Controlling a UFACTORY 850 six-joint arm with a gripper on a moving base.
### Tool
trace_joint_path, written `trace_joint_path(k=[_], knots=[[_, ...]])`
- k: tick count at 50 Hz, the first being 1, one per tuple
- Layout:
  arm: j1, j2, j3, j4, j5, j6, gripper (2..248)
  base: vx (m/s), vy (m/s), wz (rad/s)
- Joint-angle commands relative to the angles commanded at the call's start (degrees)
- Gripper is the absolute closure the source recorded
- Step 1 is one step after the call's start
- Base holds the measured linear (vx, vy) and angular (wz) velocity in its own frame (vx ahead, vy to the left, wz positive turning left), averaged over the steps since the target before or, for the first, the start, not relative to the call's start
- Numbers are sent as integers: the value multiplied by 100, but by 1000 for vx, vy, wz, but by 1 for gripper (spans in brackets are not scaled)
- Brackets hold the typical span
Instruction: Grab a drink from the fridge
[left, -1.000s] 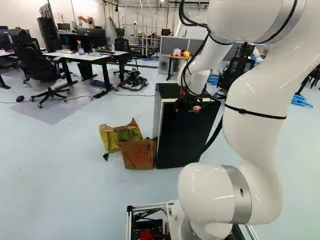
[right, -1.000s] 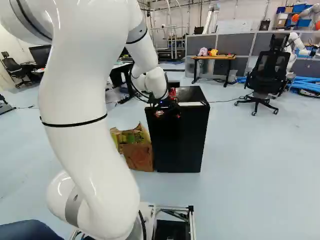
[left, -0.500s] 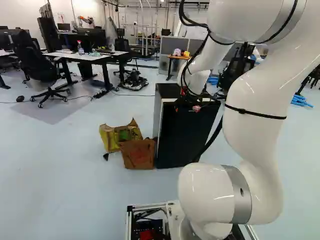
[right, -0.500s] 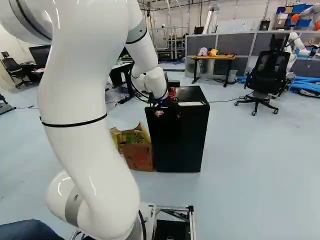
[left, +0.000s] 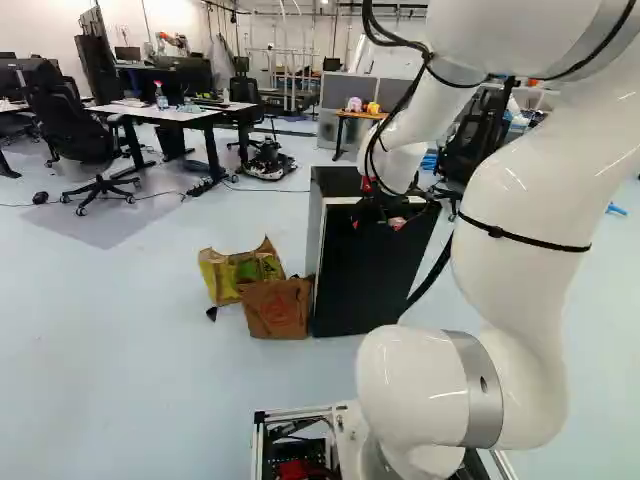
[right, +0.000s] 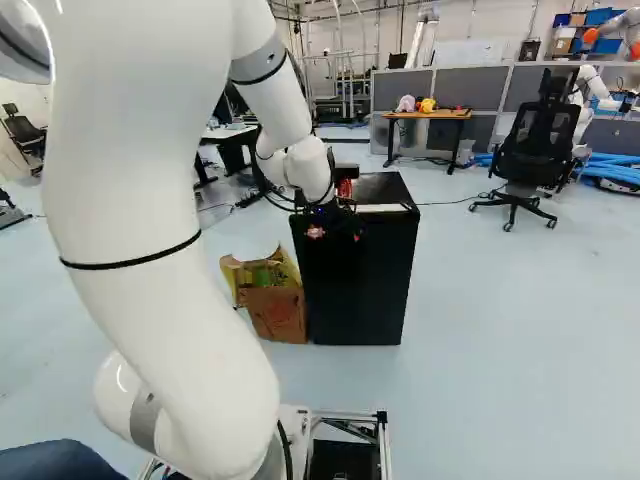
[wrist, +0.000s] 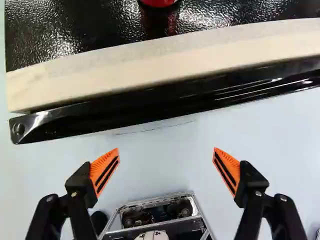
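With any drink out of sight, the fridge (wrist: 75, 30) is seen ahead of widely spread fingers (wrist: 103, 169), its slanted door edge (wrist: 165, 101) liable to be scraped or missed if approached unevenly.

In the right base view, the fridge (right: 360, 285) is being flanked on the left by a front carton (right: 277, 316) and a rear carton (left: 225, 275). Behind the fridge, toys (right: 428, 105) are being carried by a surface (right: 448, 115), itself being flanked on the right by a chair (right: 540, 150).
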Motion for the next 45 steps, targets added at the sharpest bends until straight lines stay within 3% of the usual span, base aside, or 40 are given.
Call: trace_joint_path(k=[27,45], knots=[[-64,668,748,0,1438,0,3,0,0,0],[-61,765,850,0,2518,0,3,0,0,0]])
